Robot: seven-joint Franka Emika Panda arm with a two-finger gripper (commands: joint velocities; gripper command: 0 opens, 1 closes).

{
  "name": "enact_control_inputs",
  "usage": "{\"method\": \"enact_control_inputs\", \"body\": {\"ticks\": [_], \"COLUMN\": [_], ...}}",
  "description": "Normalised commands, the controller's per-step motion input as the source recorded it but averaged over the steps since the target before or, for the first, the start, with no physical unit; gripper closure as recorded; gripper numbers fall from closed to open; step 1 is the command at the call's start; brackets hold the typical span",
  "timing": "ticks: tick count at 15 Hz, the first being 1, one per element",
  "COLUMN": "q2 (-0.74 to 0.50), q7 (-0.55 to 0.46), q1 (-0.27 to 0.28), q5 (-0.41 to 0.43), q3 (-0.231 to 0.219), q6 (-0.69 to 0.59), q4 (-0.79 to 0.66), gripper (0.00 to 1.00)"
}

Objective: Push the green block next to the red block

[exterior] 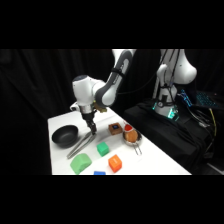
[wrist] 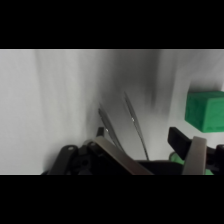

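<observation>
Green block (exterior: 103, 148) apart from red block (exterior: 115, 163), claw (exterior: 92, 131) fingertips unclear

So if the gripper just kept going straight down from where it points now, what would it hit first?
Probably the metal tongs: the gripper hangs right over their upper end, with the white table beneath. The green block sits off to the side, though depth is hard to judge.

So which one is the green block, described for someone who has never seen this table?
Start at the black bowl on the white table, then follow the metal tongs toward the front. The green block is the small cube just right of them. The other green piece is larger and rounded.
</observation>
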Motion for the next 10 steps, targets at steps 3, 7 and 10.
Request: {"method": "enact_control_inputs", "body": {"ticks": [3, 7, 10], "q2": [0.15, 0.09, 0.01], "q7": [-0.18, -0.13, -0.04], "q1": [-0.071, -0.026, 0.065], "q5": [0.095, 0.075, 0.03], "q3": [0.094, 0.082, 0.04], "q6": [0.15, 0.13, 0.12], "q4": [0.09, 0.06, -0.01], "gripper": [0.0, 0.0, 0.0]}}
